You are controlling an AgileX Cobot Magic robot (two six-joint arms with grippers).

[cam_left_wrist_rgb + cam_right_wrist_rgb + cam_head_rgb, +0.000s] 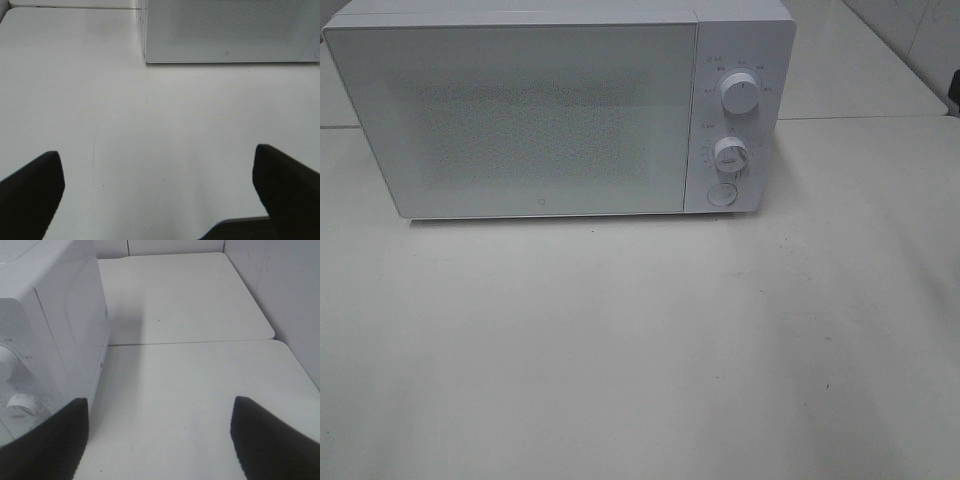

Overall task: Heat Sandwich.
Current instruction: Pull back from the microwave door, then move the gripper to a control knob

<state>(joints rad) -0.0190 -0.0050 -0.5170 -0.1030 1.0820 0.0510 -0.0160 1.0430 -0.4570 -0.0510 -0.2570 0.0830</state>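
White bench (pixel 640 350) is filling most of the high view, and a white microwave (pixel 520 110) is standing on it toward 12 o'clock. Its door (pixel 510 115) is sitting shut, and the frosted, speckled panel is letting nothing inside show through. At 3 o'clock of the door the control strip is carrying an upper knob (pixel 742 93), a lower knob (pixel 731 154) at 6 o'clock of it, and a round button (pixel 722 194) at 6 o'clock again. A seam is running across the bench behind the microwave, at about 2 o'clock.

Only a small dark bit of the right gripper is showing at the right edge of the high view. The left gripper (pixel 157 152) is hovering over bare bench with its dark fingers (pixel 30 195) standing wide apart and nothing between them; the lower edge of the microwave door is lying well ahead of it. The right gripper (pixel 161 401) is hanging beside the microwave's control end, its fingers (pixel 270 440) also spread with only bench between them, one of them close to the lower knob. A pale wall (pixel 280 290) is bordering the bench on the far side of that gripper.

As for the sandwich, none of the views is showing it, so I cannot tell where it is.
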